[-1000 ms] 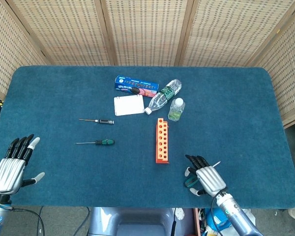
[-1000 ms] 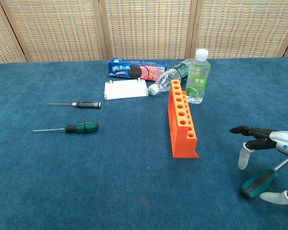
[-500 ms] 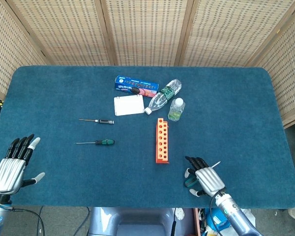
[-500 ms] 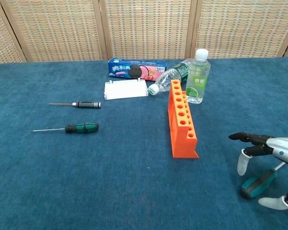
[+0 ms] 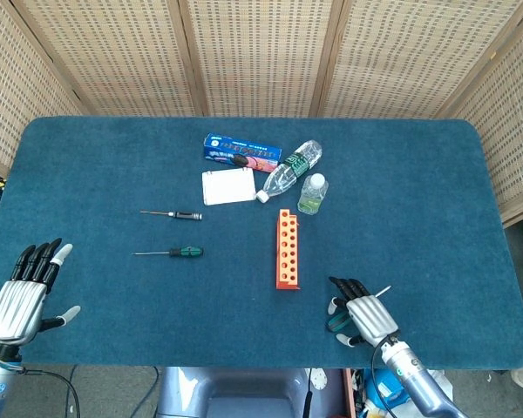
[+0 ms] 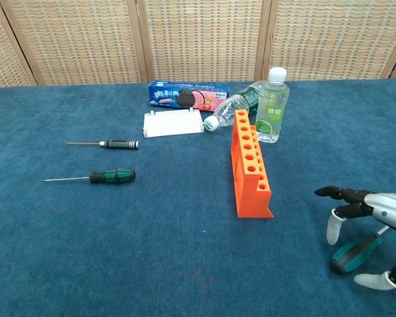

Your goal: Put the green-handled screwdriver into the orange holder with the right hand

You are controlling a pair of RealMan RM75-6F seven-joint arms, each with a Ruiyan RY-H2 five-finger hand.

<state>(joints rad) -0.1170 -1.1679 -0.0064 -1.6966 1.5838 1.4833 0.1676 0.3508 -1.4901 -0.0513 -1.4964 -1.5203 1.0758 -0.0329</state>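
Green-handled screwdriver (image 6: 355, 253), light, rigid, best gripped on its rubbery handle, lies under the open right hand (image 6: 373, 228), at 4 o'clock from the orange holder (image 6: 250, 168).

The holder (image 6: 251, 165) stood near the middle of the counter (image 5: 418, 200), its long side running from front to back. Behind it, a small bottle (image 6: 272, 105) stood upright, and just left of this one a second bottle (image 6: 236, 104) lay on its side. The biscuit box (image 6: 189, 96) lay further back and to the left, with a flat case (image 6: 173, 123) in front of it. Well to the left of the holder lay two screwdrivers, one (image 6: 104, 143) behind the other (image 6: 91, 177). A third screwdriver (image 6: 358, 251) lay at the front right, under the right robot hand (image 6: 376, 228). The left robot hand (image 5: 22, 296) was at the front left corner.
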